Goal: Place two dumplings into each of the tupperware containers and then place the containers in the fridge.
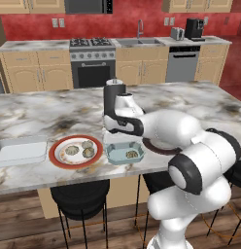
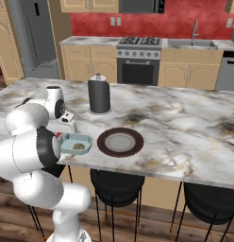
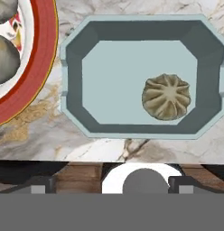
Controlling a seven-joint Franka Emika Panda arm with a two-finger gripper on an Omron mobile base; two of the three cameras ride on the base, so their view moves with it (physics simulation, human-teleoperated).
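The light blue tupperware container [image 3: 73, 67] lies straight below my hand, with one pleated dumpling [image 3: 166, 96] in its right part. My gripper [image 3: 112, 182] hovers above it, open, nothing between its fingers. From the left base view the gripper [image 1: 112, 138] hangs just over that container [image 1: 112, 155] and its dumpling [image 1: 132, 154]. Three more dumplings [image 1: 87, 144] rest on the red-rimmed plate [image 1: 57, 158] to its left. The white translucent container [image 1: 20, 151] sits further left, empty. In the right base view the fridge [image 2: 34, 33] stands at the back left, shut.
A dark brown plate [image 2: 102, 142] lies right of the blue container [image 2: 67, 142]. A black canister [image 2: 99, 94] stands behind them on the marble island. Black stools [image 2: 116, 182] are tucked under the counter's near edge. The red plate's rim [image 3: 41, 58] borders the container.
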